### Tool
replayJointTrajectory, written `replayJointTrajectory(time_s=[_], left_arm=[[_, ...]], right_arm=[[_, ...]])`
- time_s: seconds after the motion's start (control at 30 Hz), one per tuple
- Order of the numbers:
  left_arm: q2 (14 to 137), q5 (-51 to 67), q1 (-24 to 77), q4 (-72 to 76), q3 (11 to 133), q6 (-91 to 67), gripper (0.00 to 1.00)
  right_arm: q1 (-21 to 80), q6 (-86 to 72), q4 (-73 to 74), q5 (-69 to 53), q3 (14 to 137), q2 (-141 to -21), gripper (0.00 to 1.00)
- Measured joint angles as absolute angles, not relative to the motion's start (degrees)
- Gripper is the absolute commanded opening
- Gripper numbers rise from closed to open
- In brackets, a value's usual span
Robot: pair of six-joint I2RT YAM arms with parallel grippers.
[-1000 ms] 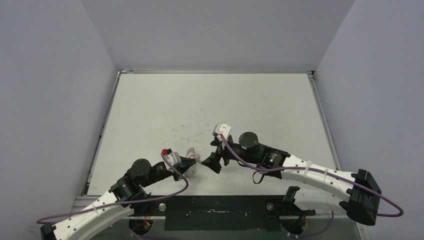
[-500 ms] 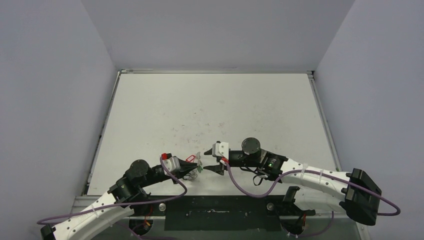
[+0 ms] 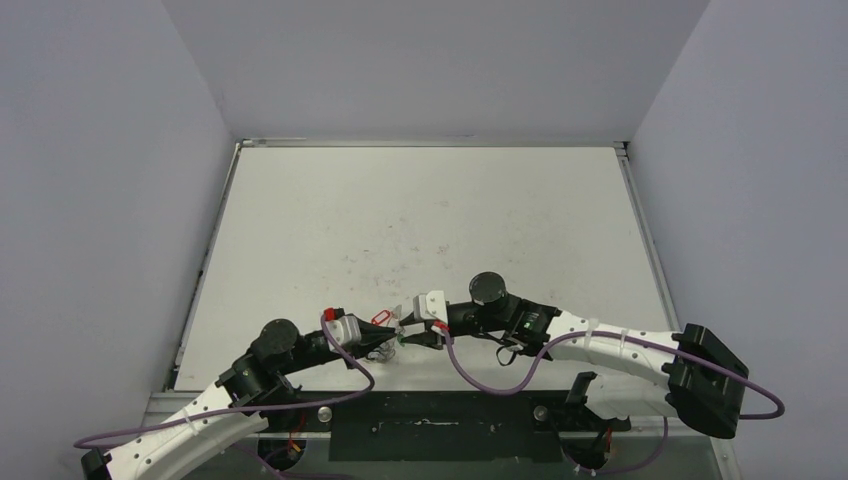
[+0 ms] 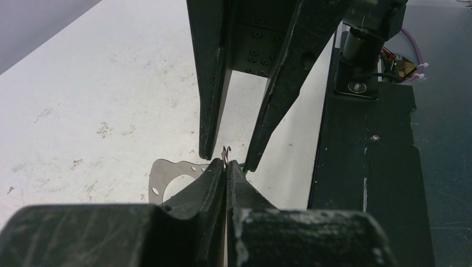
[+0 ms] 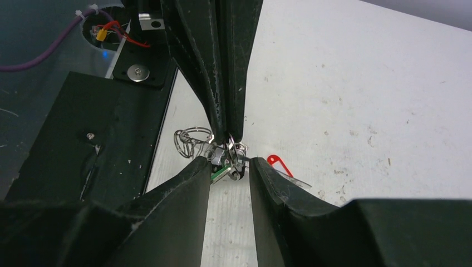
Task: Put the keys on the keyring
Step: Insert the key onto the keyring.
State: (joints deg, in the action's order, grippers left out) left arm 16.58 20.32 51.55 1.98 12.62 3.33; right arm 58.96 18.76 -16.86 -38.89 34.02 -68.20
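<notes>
Grey keyring (image 5: 188, 140) pinched in closed left gripper (image 4: 225, 166), right gripper (image 5: 229, 167) part-open astride it, red-tagged key (image 5: 280, 166) just beside

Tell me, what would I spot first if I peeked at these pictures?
You'd spot the left arm and the right arm meeting tip to tip near the front edge of the white table. The left fingers are pinched shut on the shiny keyring, and the right fingers stand open around its dangling bits and a green tag. A red tag lies just beside them.
</notes>
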Motion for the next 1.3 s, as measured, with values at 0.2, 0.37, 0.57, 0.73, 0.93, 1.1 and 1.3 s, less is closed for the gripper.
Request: replayJointTrajectory(time_s=[0.2, 0.37, 0.57, 0.73, 0.93, 1.1, 1.3], left_arm=[[16.62, 20.47, 51.57, 1.98, 12.62, 3.49, 0.0], [16.84, 20.64, 51.55, 1.96, 12.62, 3.66, 0.0], [17.15, 20.45, 51.55, 1.58, 12.62, 3.77, 0.1], [17.47, 19.49, 51.57, 1.26, 13.23, 4.67, 0.34], [18.92, 17.78, 51.55, 1.28, 13.98, 5.5, 0.39], [22.2, 17.87, 51.55, 1.87, 13.98, 7.09, 0.35], [25.87, 19.68, 51.57, 8.03, 12.99, 8.21, 0.27]], right_arm=[[59.44, 18.87, -17.08, -38.44, 35.38, -68.25, 0.2], [59.72, 19.22, -16.62, -38.39, 35.4, -68.31, 0.0], [59.72, 19.57, -13.1, -38.35, 37.19, -68.9, 0.0], [60.05, 20.32, -3.14, -36.14, 42.35, -68.93, 0.0], [60.05, 20.43, 15.53, -30.33, 54.5, -72.71, 0.0], [60.1, 20.12, 27.51, -26.74, 58.76, -76.51, 0.0], [60.62, 19.11, 35.48, -25.3, 59.31, -79.2, 0.0]])
